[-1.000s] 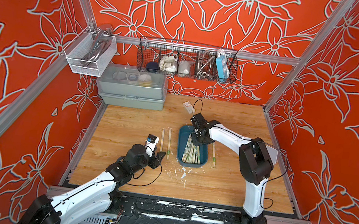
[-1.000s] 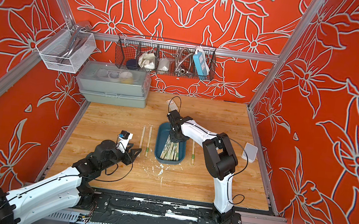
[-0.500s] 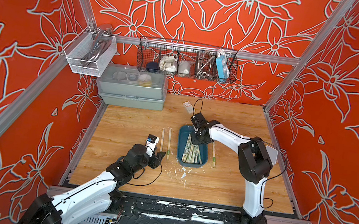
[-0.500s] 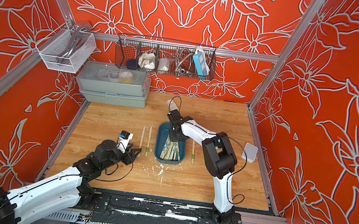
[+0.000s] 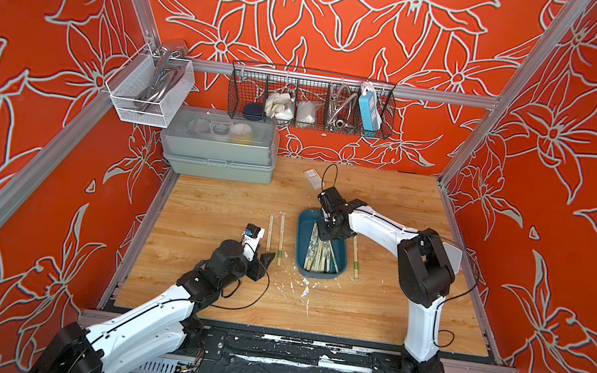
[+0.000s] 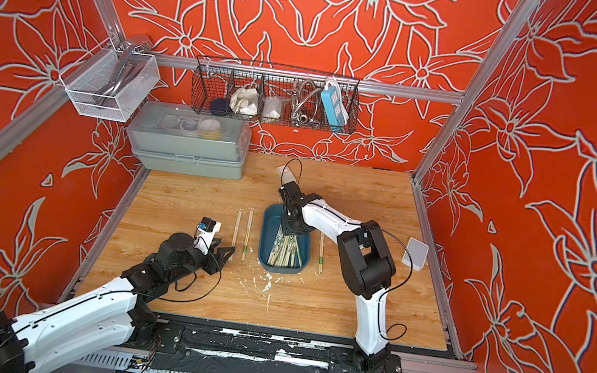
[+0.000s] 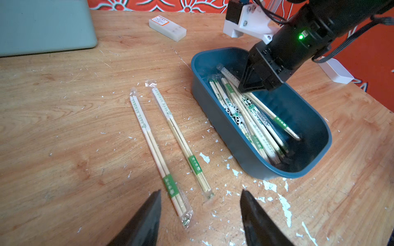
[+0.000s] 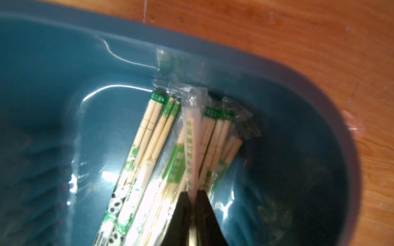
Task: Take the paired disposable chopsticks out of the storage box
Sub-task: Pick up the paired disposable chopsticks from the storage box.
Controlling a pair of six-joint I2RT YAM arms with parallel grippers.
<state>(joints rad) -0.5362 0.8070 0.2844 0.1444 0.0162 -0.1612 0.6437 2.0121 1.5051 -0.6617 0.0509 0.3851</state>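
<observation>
Clamps right gripper (image 8: 193,192) on one of the paired disposable chopsticks (image 8: 191,138) in the storage box (image 8: 64,53); hangs left gripper (image 7: 200,192) half-open, empty. Needs a clear lift next.

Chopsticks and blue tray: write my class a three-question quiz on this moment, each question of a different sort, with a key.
1. True or false: the right arm's fingers are closed on a chopstick pair inside the blue tray.
2. How many loose pairs lie on the table outside the tray? A) one B) three C) six
3. Fill in: the left arm's fingers stand ____ above the table.
Key: 1 true; 2 B; 3 open.
</observation>
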